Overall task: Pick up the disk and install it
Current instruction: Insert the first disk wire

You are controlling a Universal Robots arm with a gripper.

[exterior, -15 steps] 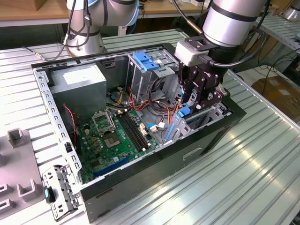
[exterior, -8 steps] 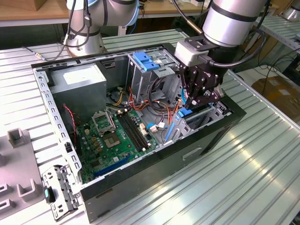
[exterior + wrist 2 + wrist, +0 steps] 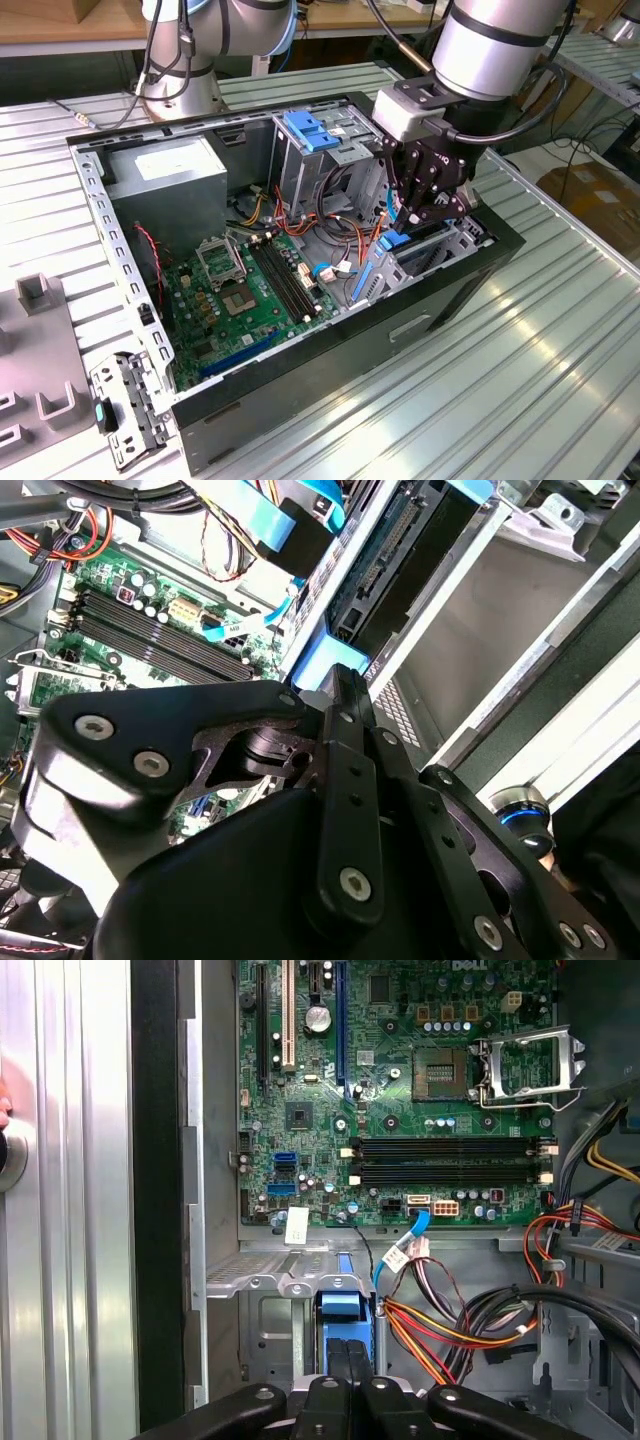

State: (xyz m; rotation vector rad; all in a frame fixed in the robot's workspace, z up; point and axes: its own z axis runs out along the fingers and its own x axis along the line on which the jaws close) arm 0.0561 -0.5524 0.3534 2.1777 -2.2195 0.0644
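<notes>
Disk [image 3: 345, 1305], blue-framed, edgewise in metal bay [image 3: 262, 1280], black fingers [image 3: 338, 1362] closed together at its edge

Open computer case [image 3: 330, 375], gripper [image 3: 420, 214] touching blue-framed disk [image 3: 412, 241]

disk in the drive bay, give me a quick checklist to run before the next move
1. Is the disk lined up with the drive bay? Ok: it stands on edge inside the bay's metal walls.
2. Is the gripper over the disk? Ok: it hangs right above the blue carrier edge.
3. Is the hold on the disk secure? No: the fingers are closed together, not around the disk.
4. Is the disk fully seated? Cannot tell: its lower end is hidden.
5. Are the cables out of the bay? Ok: the orange and yellow bundle lies beside the bay, not across the carrier.
</notes>
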